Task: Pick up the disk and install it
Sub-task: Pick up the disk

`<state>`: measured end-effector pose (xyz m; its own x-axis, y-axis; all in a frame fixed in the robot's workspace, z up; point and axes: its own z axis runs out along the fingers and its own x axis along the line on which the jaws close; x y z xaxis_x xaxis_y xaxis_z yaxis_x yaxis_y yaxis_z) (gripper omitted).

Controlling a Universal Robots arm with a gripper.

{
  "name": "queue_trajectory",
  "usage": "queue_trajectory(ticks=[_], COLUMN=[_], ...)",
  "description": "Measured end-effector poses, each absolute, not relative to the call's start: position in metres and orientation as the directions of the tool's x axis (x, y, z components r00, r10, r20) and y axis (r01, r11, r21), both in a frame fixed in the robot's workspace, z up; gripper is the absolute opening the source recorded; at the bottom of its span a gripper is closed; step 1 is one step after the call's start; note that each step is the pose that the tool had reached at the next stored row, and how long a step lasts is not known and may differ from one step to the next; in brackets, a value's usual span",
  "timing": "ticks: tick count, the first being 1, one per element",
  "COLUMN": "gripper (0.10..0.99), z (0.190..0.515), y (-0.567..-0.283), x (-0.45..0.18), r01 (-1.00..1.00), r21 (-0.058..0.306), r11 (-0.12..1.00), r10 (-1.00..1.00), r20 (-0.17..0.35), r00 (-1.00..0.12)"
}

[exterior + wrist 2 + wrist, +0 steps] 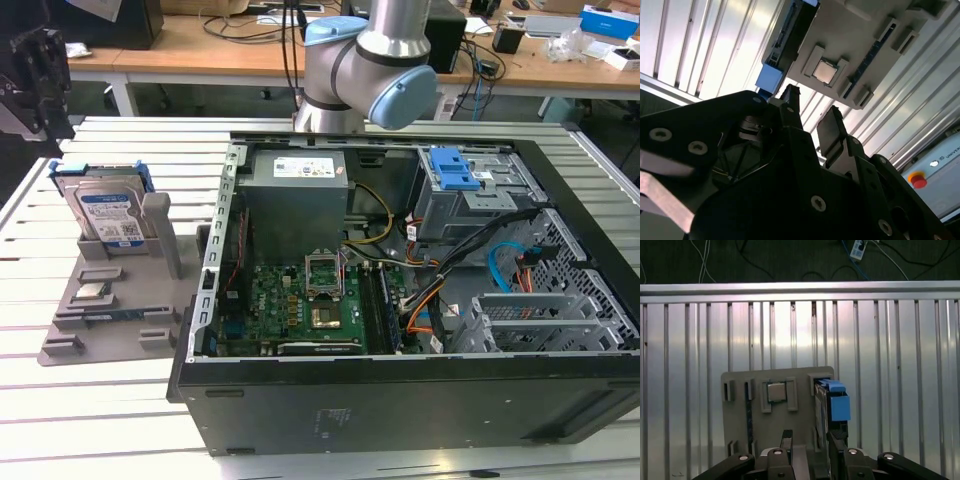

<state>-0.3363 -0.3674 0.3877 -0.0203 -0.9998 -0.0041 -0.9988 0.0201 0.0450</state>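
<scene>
Second wrist view, hand (pixel 810 106): fingers (pixel 790 107) parted, nothing held, poised above the grey holder (pixel 860 40).
Disk (pixel 108 215): upright on edge in that holder, untouched, on the exterior view's left of the computer case (pixel 420 400).
Alignment: hand seems offset to one side of the disk; the angle is good.
Grasp, by my judgement: centre over the disk, fingers square to its flat faces.
Desk (pixel 40 410): slatted, carrying holder and case.

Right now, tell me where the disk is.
The disk stands on edge in the grey holder on the exterior view's left, beside the open computer case.
</scene>
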Motion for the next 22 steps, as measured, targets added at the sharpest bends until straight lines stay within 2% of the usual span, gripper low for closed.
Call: queue_trajectory(ticks=[8, 22], gripper=[0.42, 0.42], z=[0.371, 0.365], y=[-0.361, -0.35], x=[-0.333, -0.333], r01=[-0.999, -0.999], r21=[0.045, 0.045], r11=[0.02, 0.02], r10=[-1.0, -1.0], r20=[-0.004, -0.004], r00=[-0.02, -0.02])
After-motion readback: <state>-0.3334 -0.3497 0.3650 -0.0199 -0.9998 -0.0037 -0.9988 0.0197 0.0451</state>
